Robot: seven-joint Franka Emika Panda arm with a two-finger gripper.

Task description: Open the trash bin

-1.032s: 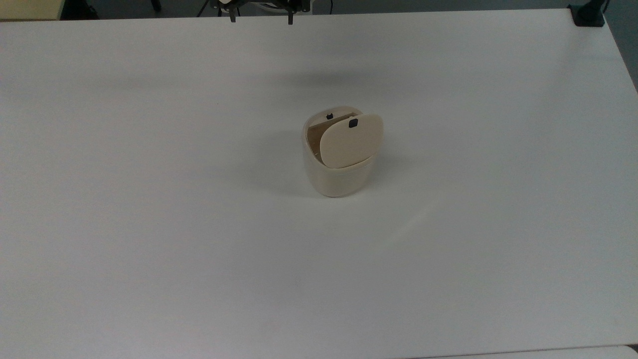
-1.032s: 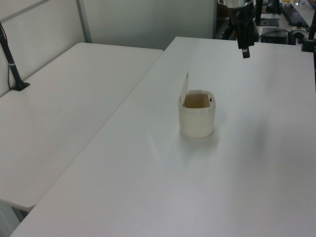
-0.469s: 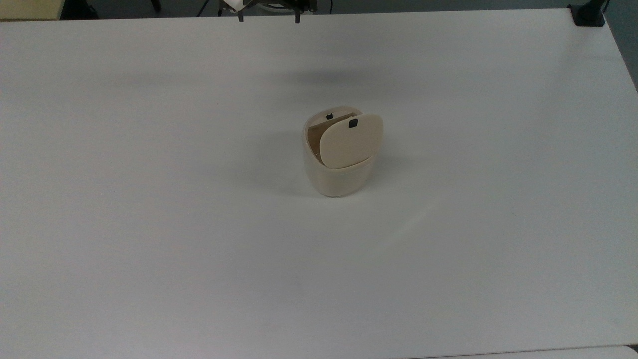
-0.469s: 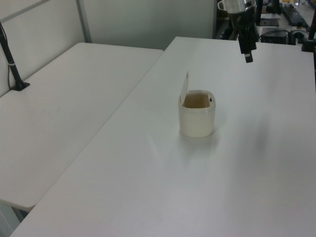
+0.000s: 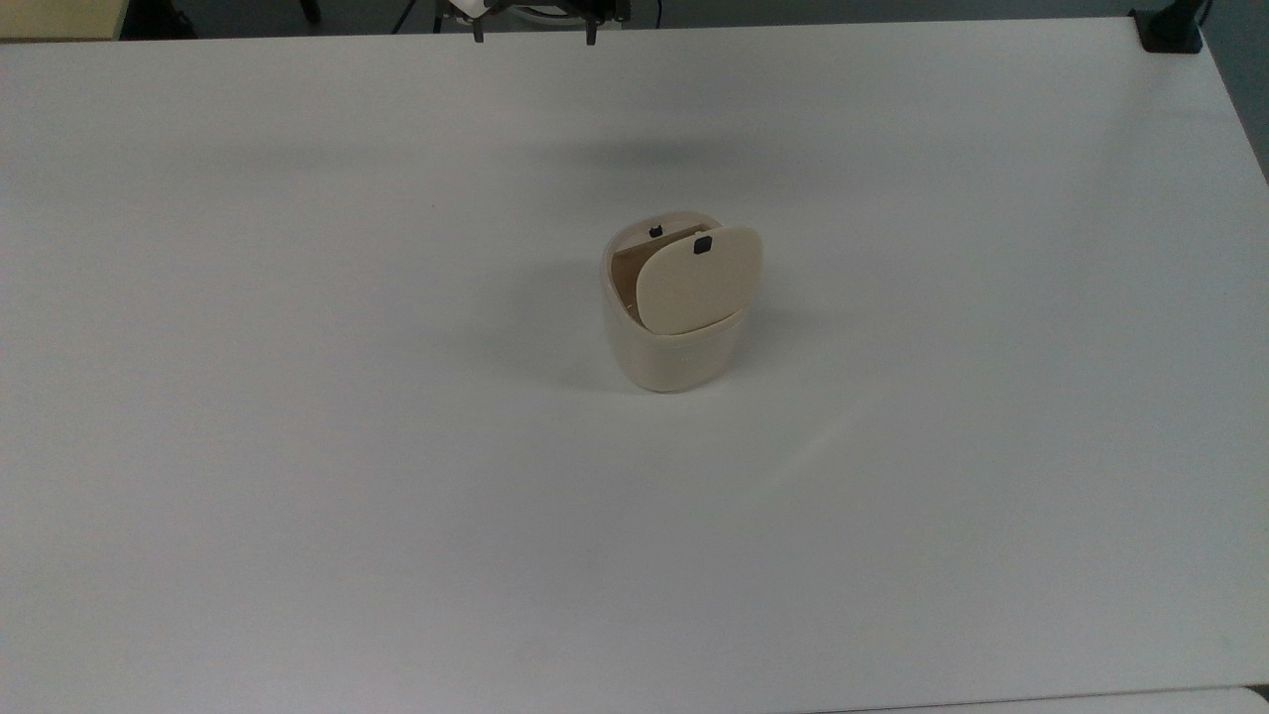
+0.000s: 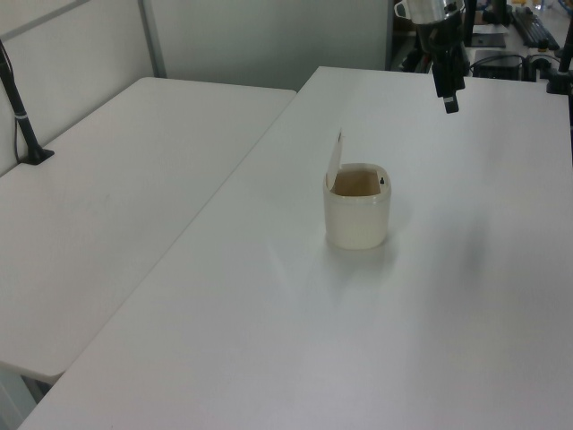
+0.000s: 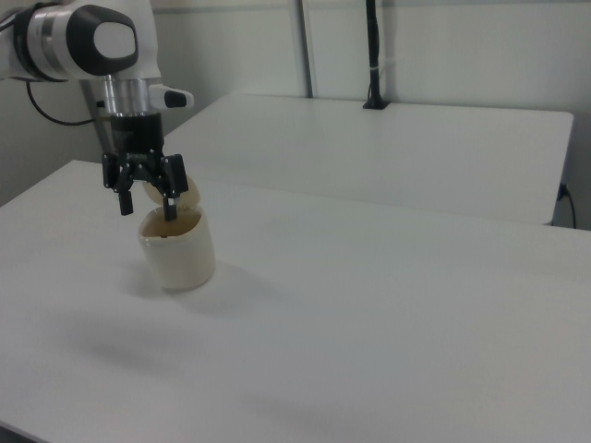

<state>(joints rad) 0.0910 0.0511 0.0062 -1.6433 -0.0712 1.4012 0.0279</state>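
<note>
**Desktop bin stands open as robot arm hangs clear**

In the right view, the white-and-black robot arm [image 7: 83,41] hangs at the right view's left, and its black two-finger gripper [image 7: 145,205] points down with the fingers spread wide and nothing between them. In the right view it overlaps the raised lid, but the left view places the gripper [image 6: 448,90] high above the far part of the table, well apart from the bin. In the top view the two fingertips [image 5: 479,37] peek in at the upper edge, set far apart.

The small cream-beige plastic trash bin [image 5: 674,337], a rounded-square tub, stands upright near the middle of the broad white table [image 5: 297,446]. Its flat hinged lid [image 5: 699,280] is swung up and stands nearly on edge, with a small black square button [image 5: 703,246] near its free end. In the left view the lid [image 6: 335,161] rises from the rim at the left view's left, baring the brownish inside [image 6: 356,184].

A second white table [image 6: 107,206] sits alongside at the left view's left, with a black post [image 6: 22,116] clamped to it.
</note>
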